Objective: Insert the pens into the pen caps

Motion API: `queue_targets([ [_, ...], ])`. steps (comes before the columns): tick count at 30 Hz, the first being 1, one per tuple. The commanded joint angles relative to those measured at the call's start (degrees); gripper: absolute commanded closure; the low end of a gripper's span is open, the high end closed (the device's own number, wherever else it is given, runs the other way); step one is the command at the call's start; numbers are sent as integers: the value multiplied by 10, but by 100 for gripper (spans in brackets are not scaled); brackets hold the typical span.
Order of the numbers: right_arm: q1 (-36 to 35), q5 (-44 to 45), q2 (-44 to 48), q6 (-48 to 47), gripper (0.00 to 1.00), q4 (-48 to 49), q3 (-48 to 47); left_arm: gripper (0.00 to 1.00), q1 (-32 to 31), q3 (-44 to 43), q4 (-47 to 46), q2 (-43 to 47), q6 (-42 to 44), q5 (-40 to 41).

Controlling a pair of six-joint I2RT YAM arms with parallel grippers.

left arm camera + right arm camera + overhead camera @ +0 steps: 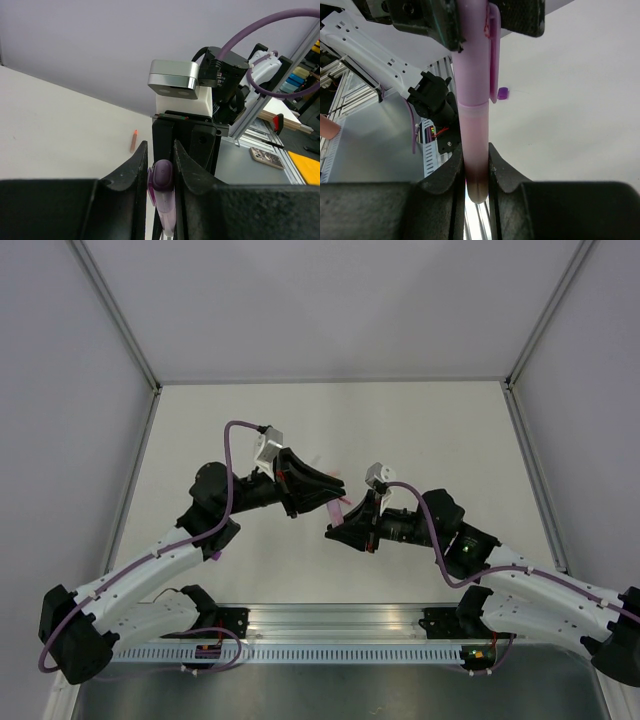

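Bright even diffuse light; faint soft shadows; wrist views wide-angle, close pen (472, 135) slightly soft.

- Left arm (150, 565): fixed at the near edge of the tabletop (420, 430), on the left; up and out first, bent at the elbow, then turned in toward the middle.
- Left gripper (338, 492): pointing right and a little toward the near edge; fingers (135, 170) squeezed tight on one end of the purple pen (162, 175).
- Right arm (540, 585): fixed at the near edge, on the right; low and long, bent at the elbow, reaching in toward the middle.
- Right gripper (332, 532): pointing left; fingers (502, 175) pinched on the other end of the same pen.
- Both grippers: tip to tip, very near each other, up off the tabletop.
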State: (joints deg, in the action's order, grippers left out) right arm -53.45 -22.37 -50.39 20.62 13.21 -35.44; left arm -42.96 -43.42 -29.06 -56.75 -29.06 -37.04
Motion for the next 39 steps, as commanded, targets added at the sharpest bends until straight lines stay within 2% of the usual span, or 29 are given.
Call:
queue_targets([
  [1,30,109,8,-12,100,108,-112,98,-17,35,55,-8,-28,-114],
  [5,56,77,-12,-11,100,105,-147,98,-17,57,23,-9,-37,-127],
  [11,131,-38,-37,61,100,167,-177,98,-18,75,-78,-29,-87,-184],
  [17,135,-89,-42,70,100,182,-197,98,-26,85,-116,-21,-104,-197],
  [24,135,-98,-58,68,100,176,-230,98,-34,85,-147,-41,-129,-204],
  [28,135,-105,-54,47,100,151,-213,98,-33,78,-93,-9,-106,-162],
  [32,135,-124,-42,28,100,131,-155,98,-28,41,27,37,-46,-53],
  [33,135,-121,-30,24,100,124,-125,91,-29,21,50,50,-37,-34],
  [34,135,-105,-23,17,100,122,-110,58,-28,12,92,54,-22,2],
  [35,135,-99,-19,15,100,118,-99,42,-28,3,111,59,-15,19],
  [37,135,-87,-10,21,100,104,-79,29,-28,-17,151,68,0,62],
  [39,135,-56,6,15,100,79,-59,22,-28,-30,175,77,11,88],
])
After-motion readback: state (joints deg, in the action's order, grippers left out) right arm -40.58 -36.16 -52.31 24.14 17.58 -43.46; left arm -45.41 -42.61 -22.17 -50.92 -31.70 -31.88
